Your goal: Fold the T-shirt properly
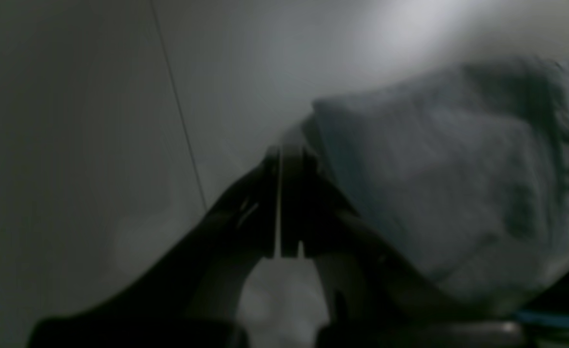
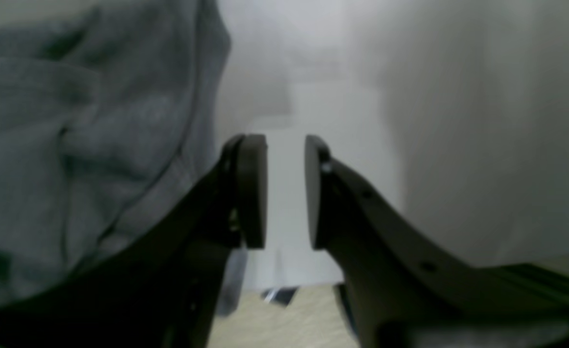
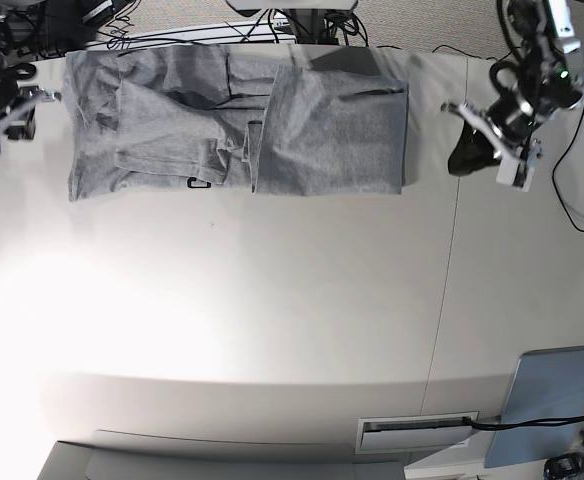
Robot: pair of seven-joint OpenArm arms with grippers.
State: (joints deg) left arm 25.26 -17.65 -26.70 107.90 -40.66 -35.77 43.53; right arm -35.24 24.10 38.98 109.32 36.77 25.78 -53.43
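The heather-grey T-shirt [image 3: 232, 125] lies along the far edge of the white table [image 3: 272, 300], plain side up. Its right part [image 3: 332, 135] is folded over and its left part is rumpled. My left gripper [image 1: 280, 193] is shut and empty, and the shirt's edge [image 1: 434, 169] shows just to its right. In the base view it [image 3: 465, 150] hovers a little right of the shirt. My right gripper [image 2: 286, 191] is open by a narrow gap and empty, with shirt cloth [image 2: 81, 135] to its left. In the base view it [image 3: 32, 100] is off the shirt's left edge.
A seam [image 3: 442, 300] runs down the table's right part. A grey-blue flat panel [image 3: 552, 390] lies at the near right corner. A slotted vent [image 3: 417, 432] sits at the near edge. Cables [image 3: 172, 35] run behind the far edge.
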